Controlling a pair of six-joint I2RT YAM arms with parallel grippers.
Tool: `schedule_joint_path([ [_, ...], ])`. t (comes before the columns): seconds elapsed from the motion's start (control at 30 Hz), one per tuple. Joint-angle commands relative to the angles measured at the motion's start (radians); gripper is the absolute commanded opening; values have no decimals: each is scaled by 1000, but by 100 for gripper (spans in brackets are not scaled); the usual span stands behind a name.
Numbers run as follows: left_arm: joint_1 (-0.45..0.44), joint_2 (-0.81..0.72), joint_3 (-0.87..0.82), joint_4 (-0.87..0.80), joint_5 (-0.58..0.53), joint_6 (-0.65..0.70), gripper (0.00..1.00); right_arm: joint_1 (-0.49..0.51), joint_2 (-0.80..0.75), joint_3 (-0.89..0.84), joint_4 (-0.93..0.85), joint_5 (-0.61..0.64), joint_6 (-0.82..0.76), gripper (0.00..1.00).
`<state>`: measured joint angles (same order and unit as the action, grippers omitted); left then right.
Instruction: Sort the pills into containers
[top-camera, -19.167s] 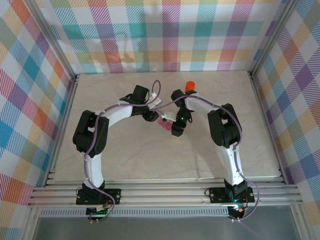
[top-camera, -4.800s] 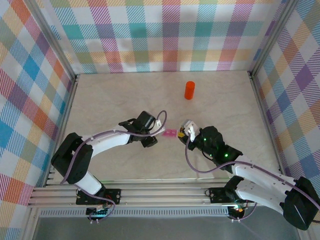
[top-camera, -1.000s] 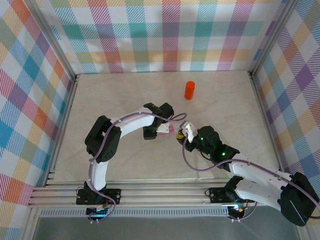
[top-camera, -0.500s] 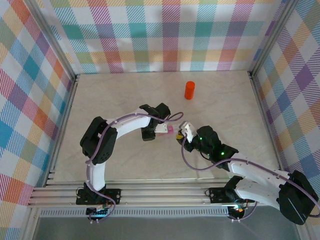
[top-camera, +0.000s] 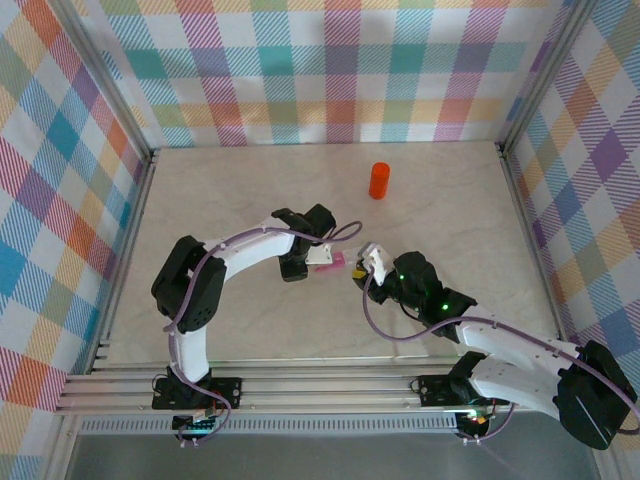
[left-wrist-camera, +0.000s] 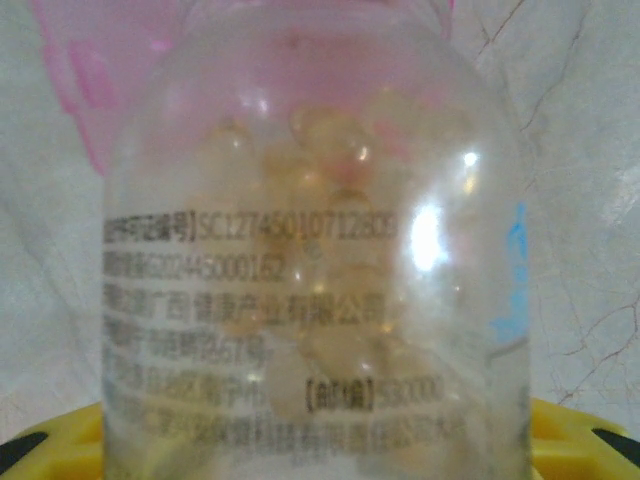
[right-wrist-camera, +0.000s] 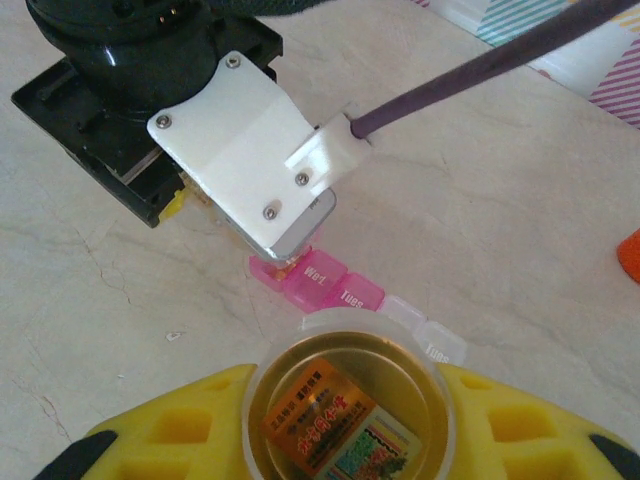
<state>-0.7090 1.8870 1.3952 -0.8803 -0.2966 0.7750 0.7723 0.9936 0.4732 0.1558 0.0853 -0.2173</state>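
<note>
On the pale marbled table (top-camera: 230, 200), the left arm curved up from its base and bent inward, bringing the left gripper (top-camera: 312, 262) down against the pink pill box (top-camera: 337, 263) near the middle. The right gripper (top-camera: 364, 270) reached in, raised above the table, from the other side, its tip just beside the box's right end. How either pair of jaws stood was too small to make out. An orange bottle (top-camera: 379, 181) stood upright well behind them, apart from both arms.

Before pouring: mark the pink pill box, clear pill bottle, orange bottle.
pink pill box (right-wrist-camera: 335, 283), right wrist view, pink lid.
clear pill bottle (left-wrist-camera: 320, 290), left wrist view, printed wall.
orange bottle (top-camera: 379, 182), top view, its body.
</note>
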Motion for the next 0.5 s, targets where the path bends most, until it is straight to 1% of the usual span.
schedule_joint_path([
  [0.0, 10, -43, -7, -17, 8, 3, 0, -2, 2, 29, 10, -21, 13, 31],
  [0.23, 9, -3, 7, -43, -19, 15, 0, -2, 11, 31, 11, -24, 13, 31],
  [0.47, -19, 80, 43, -71, -56, 26, 0, -2, 11, 30, 9, -23, 12, 31],
])
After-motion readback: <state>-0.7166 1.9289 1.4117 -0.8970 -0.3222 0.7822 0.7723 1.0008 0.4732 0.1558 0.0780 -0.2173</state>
